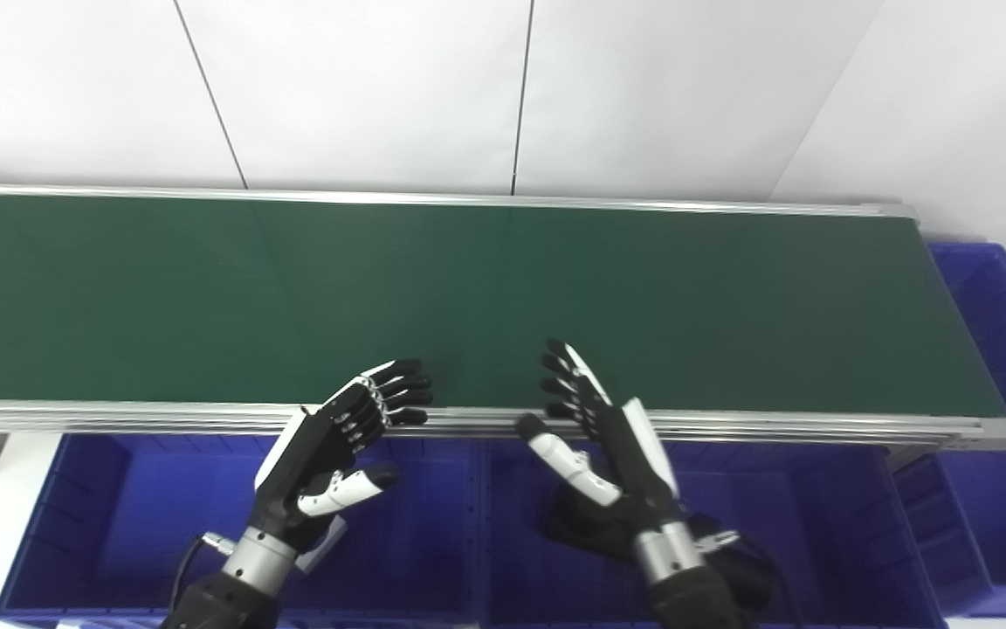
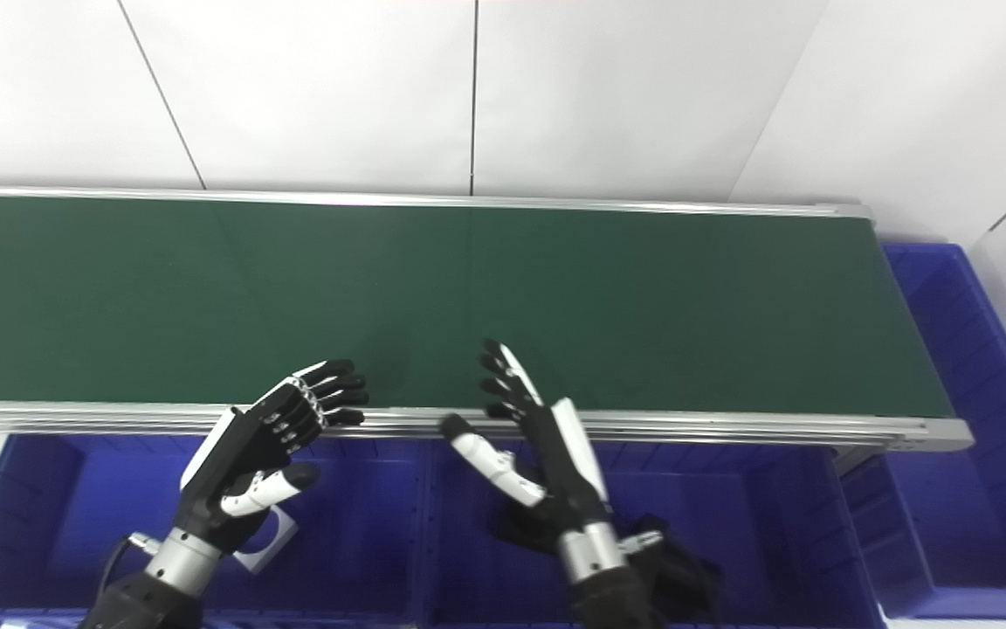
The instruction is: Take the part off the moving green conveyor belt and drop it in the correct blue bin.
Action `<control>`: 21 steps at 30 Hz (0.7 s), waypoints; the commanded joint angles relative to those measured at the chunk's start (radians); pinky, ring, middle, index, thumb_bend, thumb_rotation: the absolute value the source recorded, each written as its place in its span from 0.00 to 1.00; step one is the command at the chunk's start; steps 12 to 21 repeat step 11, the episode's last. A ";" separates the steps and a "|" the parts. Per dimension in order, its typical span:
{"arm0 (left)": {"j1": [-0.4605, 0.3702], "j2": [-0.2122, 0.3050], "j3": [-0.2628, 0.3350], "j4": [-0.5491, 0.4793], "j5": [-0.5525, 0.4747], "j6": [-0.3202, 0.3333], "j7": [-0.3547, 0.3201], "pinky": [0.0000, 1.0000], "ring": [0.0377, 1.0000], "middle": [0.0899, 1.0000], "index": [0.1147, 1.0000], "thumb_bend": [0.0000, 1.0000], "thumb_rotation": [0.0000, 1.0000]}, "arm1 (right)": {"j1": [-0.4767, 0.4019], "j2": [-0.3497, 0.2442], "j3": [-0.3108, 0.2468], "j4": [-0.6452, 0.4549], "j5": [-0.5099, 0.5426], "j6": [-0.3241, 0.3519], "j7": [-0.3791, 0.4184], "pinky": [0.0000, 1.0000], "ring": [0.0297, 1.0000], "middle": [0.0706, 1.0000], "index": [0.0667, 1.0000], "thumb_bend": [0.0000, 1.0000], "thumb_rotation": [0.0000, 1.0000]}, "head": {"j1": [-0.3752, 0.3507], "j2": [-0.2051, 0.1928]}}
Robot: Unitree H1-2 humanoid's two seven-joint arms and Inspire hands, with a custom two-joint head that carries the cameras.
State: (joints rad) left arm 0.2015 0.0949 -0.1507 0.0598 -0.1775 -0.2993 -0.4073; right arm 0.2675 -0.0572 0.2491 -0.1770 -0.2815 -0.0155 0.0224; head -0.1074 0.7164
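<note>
The green conveyor belt [image 1: 468,297] runs left to right and no part shows on it. My left hand [image 1: 337,441] is open and empty, fingers apart, at the belt's near rail. My right hand [image 1: 595,428] is open and empty too, fingers spread, over the same rail a little to the right. Blue bins stand below the near rail: a left one [image 1: 145,515] and a middle one [image 1: 817,524]. A small white part [image 2: 263,533] lies in the left bin, partly hidden by my left hand. Dark parts [image 2: 686,568] lie in the middle bin behind my right wrist.
A third blue bin [image 1: 1001,332] stands at the belt's right end. The belt has aluminium rails [image 1: 730,428] along both long sides. White wall panels rise behind the belt.
</note>
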 commanded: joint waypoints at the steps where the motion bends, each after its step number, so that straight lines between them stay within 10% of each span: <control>1: -0.019 -0.010 -0.007 -0.002 0.015 -0.044 0.012 0.72 0.76 0.78 0.79 0.87 0.49 | -0.007 0.014 0.001 -0.018 0.039 -0.103 -0.005 0.77 0.85 0.91 0.97 0.58 0.70 | 0.004 -0.009; 21: -0.017 -0.020 -0.015 0.030 0.029 -0.081 0.023 0.73 0.77 0.79 0.81 0.86 0.48 | 0.049 -0.018 -0.002 -0.020 0.069 -0.199 0.001 0.74 0.85 0.89 0.95 0.60 0.69 | 0.016 -0.043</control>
